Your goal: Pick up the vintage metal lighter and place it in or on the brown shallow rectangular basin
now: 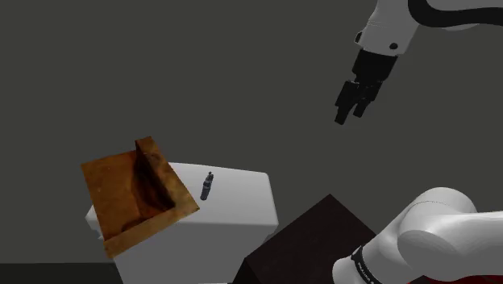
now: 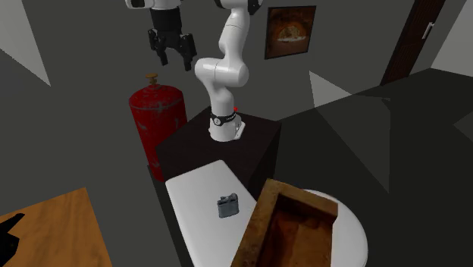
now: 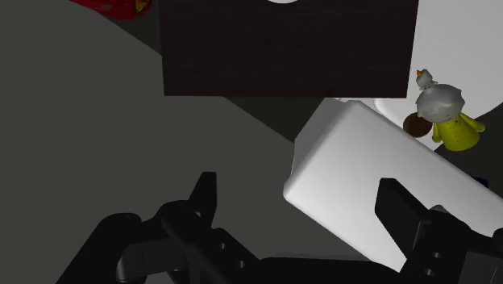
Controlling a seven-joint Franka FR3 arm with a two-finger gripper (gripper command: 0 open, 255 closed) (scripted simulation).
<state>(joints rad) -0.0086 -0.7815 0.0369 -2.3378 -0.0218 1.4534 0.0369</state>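
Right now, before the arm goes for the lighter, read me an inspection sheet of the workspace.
Surface: white table, next to the dark stand.
Job's things: grey lighter on the table; brown basin beside it, not touching it, nothing inside.
Clutter: small figurine in a yellow skirt, past the table's end in the wrist view.
Grippers: gripper open, holding nothing, raised high and well away from the lighter.
Cables: nothing seen.
Surroundings: red tank, framed picture on the wall, wooden top.
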